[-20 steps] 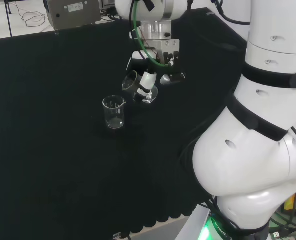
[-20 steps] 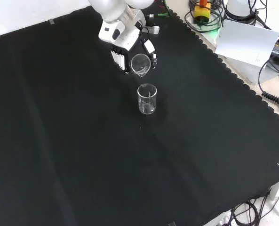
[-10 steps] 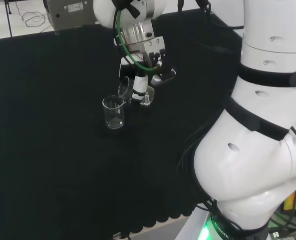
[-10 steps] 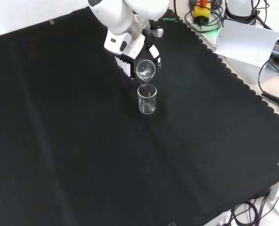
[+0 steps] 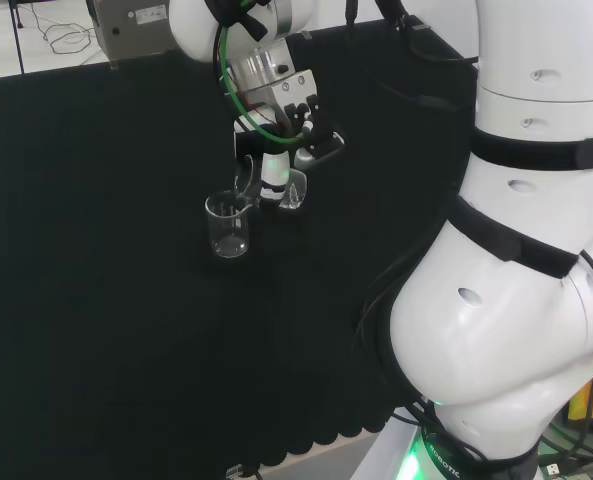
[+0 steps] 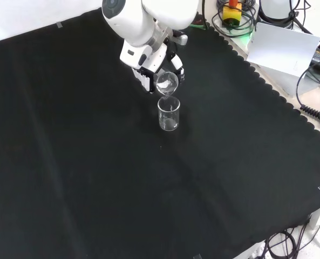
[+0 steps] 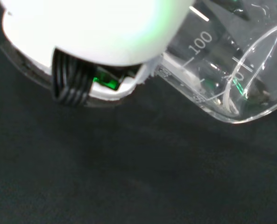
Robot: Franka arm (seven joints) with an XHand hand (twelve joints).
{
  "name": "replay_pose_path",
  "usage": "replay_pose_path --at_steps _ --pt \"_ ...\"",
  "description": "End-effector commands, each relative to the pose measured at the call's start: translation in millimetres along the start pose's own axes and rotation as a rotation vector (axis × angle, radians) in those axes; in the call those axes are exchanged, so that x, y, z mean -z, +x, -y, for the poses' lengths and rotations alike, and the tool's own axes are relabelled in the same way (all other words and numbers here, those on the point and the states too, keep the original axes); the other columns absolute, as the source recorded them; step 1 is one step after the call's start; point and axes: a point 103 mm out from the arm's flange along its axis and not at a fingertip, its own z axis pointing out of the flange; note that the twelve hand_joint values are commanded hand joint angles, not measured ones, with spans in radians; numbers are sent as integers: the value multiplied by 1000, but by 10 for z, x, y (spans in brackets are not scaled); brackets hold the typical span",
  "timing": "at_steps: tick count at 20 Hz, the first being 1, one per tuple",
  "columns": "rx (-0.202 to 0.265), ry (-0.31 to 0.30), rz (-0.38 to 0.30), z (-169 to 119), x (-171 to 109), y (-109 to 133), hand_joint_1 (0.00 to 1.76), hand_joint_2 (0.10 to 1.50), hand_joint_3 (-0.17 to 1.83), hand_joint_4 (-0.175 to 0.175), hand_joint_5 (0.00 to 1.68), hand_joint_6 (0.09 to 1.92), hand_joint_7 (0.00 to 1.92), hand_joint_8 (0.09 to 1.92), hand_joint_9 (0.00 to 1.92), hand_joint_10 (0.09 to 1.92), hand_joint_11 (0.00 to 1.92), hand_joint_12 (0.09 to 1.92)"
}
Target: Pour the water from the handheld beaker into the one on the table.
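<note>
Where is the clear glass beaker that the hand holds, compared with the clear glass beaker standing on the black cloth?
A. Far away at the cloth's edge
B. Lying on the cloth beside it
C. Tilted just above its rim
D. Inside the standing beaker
C: in the front view the hand holds the tilted clear glass beaker with its lip just over the rim of the standing clear glass beaker.

held beaker (image 7: pixel 231 70): cut off at wrist view's edge | water inside: cannot tell | hand (image 7: pixel 96 37): blurred
</note>
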Motion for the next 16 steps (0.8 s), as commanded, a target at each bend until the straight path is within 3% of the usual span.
replay_pose_path --at_steps 1,16 --pt "-33 44 61 -16 39 38 1451 433 974 -175 1220 758 1358 702 1518 562 1179 761" --pt "-89 141 200 -43 123 69 1450 439 968 -175 1212 768 1352 711 1506 583 1168 771"
